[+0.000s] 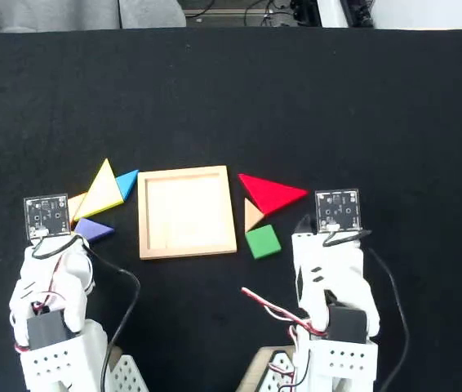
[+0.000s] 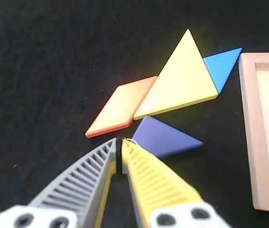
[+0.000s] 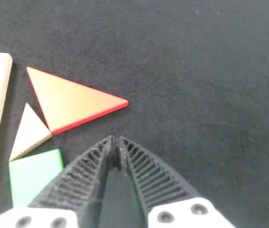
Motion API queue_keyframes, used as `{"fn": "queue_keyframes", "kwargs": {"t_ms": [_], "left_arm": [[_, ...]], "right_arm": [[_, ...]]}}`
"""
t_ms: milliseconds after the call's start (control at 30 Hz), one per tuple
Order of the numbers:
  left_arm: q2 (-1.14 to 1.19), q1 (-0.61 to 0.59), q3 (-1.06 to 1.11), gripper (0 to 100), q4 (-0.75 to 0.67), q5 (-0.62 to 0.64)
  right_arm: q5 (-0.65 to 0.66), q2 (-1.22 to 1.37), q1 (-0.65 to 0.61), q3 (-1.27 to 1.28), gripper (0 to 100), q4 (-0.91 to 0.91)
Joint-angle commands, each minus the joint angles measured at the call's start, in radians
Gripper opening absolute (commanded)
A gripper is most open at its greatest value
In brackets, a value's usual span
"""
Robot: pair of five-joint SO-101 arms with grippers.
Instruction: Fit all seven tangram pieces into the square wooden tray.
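Left gripper (image 2: 120, 141) together, near indigo triangle (image 2: 165, 137); right gripper (image 3: 115, 139) together, near red triangle (image 3: 70, 99); wooden tray (image 1: 187, 250) between piece groups

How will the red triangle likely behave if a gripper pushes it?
Flat and seemingly stiff, the red triangle would probably slide, not roll or tip. Lying low on the black table, it may be hard to pinch.
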Motion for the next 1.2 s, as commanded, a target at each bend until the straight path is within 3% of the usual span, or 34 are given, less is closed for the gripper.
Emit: {"fn": "queue_keyframes", "kwargs": {"t_ms": [0,200,367,733,900,1167], "left_arm": [[-0.006,0.114,0.018,3,-0.003,0.003],[-0.006,0.249,0.010,3,-0.176,0.006],[-0.006,0.180,0.015,3,-0.196,0.006],[-0.005,0.197,-0.033,3,-0.189,-0.003],[0.005,0.228,-0.156,3,-0.147,-0.063],[0.006,0.295,-0.355,3,-0.046,-0.064]], "right_arm": [[0.011,-0.087,-0.005,-0.004,1.2,-0.031],[0.003,-0.087,-0.008,-0.004,1.2,-0.043],[0.003,-0.087,-0.008,-0.004,1.2,-0.043],[0.028,-0.085,-0.008,-0.004,1.2,0.054],[0.132,-0.085,-0.003,-0.004,1.2,0.058],[0.144,-0.079,-0.003,-0.004,1.2,0.064]]}}
